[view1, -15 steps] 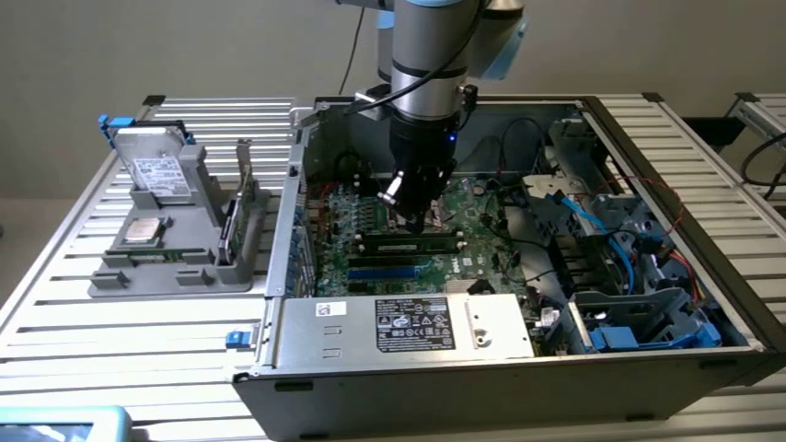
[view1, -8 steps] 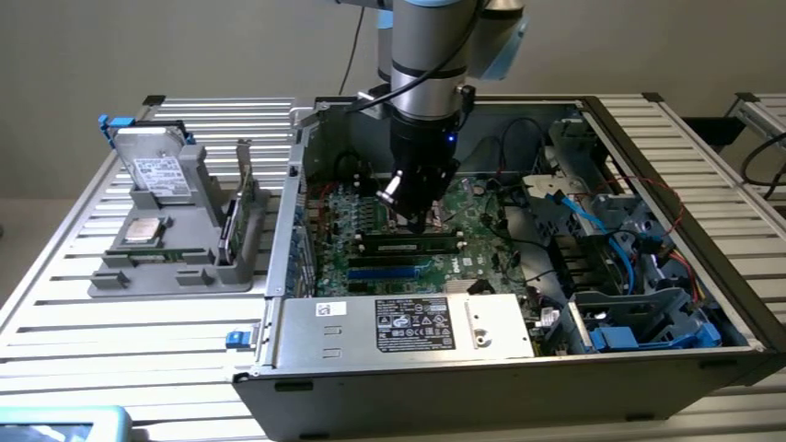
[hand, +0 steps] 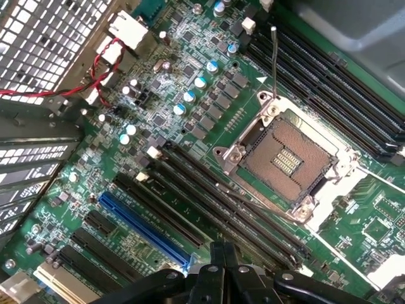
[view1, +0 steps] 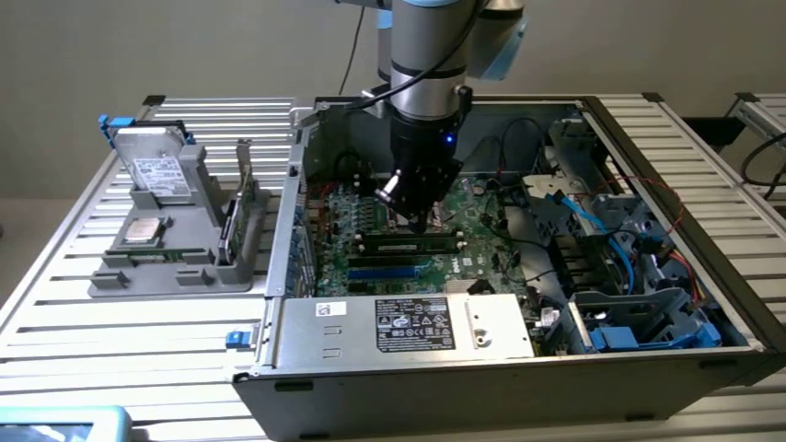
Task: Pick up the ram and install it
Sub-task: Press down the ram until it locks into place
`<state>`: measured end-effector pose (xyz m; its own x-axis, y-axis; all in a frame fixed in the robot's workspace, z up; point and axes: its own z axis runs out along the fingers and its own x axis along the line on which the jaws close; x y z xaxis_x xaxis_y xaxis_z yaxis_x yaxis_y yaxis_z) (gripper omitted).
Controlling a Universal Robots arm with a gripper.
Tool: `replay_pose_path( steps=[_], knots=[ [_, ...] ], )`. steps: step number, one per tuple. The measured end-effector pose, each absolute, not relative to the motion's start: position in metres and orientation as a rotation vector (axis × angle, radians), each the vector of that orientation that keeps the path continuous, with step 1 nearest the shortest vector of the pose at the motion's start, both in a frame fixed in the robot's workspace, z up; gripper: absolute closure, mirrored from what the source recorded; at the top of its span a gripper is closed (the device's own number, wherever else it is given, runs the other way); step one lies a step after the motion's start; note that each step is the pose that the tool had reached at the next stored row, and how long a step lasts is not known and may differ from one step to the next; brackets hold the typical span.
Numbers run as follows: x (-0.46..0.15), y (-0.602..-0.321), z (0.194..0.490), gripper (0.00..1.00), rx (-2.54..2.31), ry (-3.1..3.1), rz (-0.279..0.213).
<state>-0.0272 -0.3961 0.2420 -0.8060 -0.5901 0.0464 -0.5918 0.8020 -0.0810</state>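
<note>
Green ram (view1: 410, 246) looks seated in a black slot on the motherboard (view1: 368, 221), mid-case, with my gripper (view1: 418, 221) right above it, tips at its top edge. The fingers are together. I'd say I'm at the press-in step; next move calls for straight-down pressure.

In the exterior view the arm (view1: 436, 55) is cut off by the top edge, and its gripper (view1: 418, 219) covers part of the motherboard (view1: 368, 230). In the wrist view the gripper (hand: 221, 278) is cut by the edge. The ram (view1: 410, 246) label is too small to read.
</note>
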Motion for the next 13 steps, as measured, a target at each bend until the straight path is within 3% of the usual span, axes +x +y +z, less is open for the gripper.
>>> replay_pose_path(
  steps=[13],
  knots=[
    [-0.0273,-0.3961,0.2421,0.89,0.783,-3.030,0.151]
  ],
)
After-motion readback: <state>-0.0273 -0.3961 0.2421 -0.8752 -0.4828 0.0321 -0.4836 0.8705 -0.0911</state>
